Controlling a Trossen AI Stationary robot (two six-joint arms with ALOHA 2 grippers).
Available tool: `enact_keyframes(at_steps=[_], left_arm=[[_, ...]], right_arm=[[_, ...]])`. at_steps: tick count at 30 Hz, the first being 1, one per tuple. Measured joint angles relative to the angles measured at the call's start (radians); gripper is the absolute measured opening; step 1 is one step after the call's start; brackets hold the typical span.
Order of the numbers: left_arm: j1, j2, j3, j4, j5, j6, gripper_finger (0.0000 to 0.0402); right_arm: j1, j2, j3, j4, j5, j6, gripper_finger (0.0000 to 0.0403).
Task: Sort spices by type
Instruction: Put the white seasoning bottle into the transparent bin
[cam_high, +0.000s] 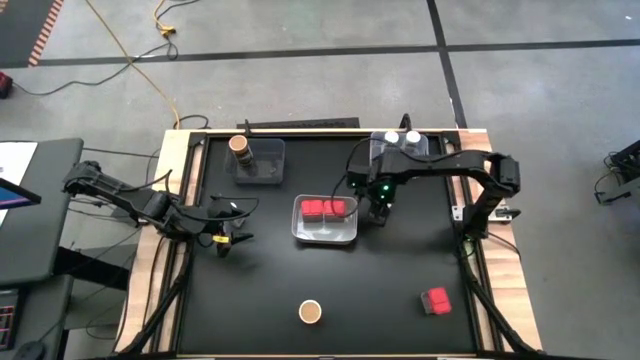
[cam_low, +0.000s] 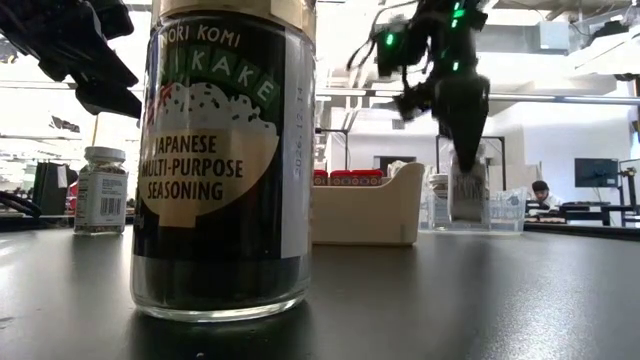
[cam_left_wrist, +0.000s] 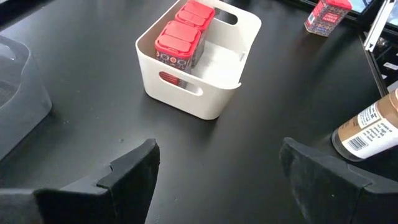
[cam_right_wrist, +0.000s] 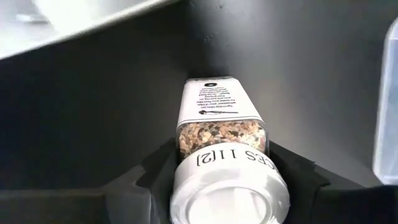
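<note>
My right gripper (cam_high: 380, 212) points down just right of the white bin (cam_high: 325, 235) and is shut on a white-lidded jar (cam_right_wrist: 221, 118) of flaky spice. The bin holds two red containers (cam_high: 325, 208). A third red container (cam_high: 435, 301) stands at the near right. One brown-topped jar (cam_high: 310, 312) stands near the front edge, and another (cam_high: 240, 146) stands in the far-left clear tray (cam_high: 270, 172). Two white-lidded jars (cam_high: 400, 137) stand in the far-right clear tray (cam_high: 425, 147). My left gripper (cam_left_wrist: 224, 180) hangs open at the table's left, with nothing between its fingers. My right gripper pinches the jar at its top, one finger on each side of the white lid (cam_right_wrist: 186, 177). The fingers (cam_right_wrist: 297, 174) come from above, pointing down. The jar is upright below them (cam_low: 466, 195), its bottom clear of the table.
The white bin's right wall stands close beside the held jar. The far-right clear tray lies just beyond the right gripper. In the low view the near brown-topped jar (cam_low: 225, 160) fills the foreground. Bare tabletop (cam_high: 380, 290) lies between the bin and the front edge.
</note>
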Motion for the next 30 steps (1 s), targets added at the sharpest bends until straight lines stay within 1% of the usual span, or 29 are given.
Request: enact_keyframes(at_steps=[5, 7, 11, 13, 16, 19, 22, 30], left_arm=[[0.000, 0.000, 0.000, 0.001, 0.000, 0.000, 0.0318], [0.000, 0.000, 0.000, 0.002, 0.000, 0.000, 0.0318], [0.000, 0.000, 0.000, 0.002, 0.000, 0.000, 0.0318], [0.000, 0.000, 0.000, 0.001, 0.000, 0.000, 0.0318], [0.000, 0.000, 0.000, 0.002, 0.000, 0.000, 0.0318], [0.000, 0.000, 0.000, 0.002, 0.000, 0.000, 0.0318], [0.000, 0.000, 0.000, 0.002, 0.000, 0.000, 0.0318], [0.000, 0.000, 0.000, 0.002, 0.000, 0.000, 0.0318]], right_arm=[[-0.031, -0.103, 0.053, -0.091, 0.004, -0.034, 0.0221], [-0.059, -0.146, 0.080, -0.149, 0.034, -0.047, 0.0222], [-0.163, -0.210, 0.140, -0.276, 0.074, -0.112, 0.0223], [-0.226, -0.228, 0.171, -0.294, 0.093, -0.161, 0.0223], [-0.313, -0.246, 0.213, -0.292, 0.093, -0.236, 0.0222], [-0.386, -0.247, 0.219, -0.298, 0.094, -0.360, 0.0222], [-0.436, -0.225, 0.219, -0.293, 0.106, -0.439, 0.0222], [-0.484, -0.110, 0.219, -0.268, 0.155, -0.512, 0.0222]])
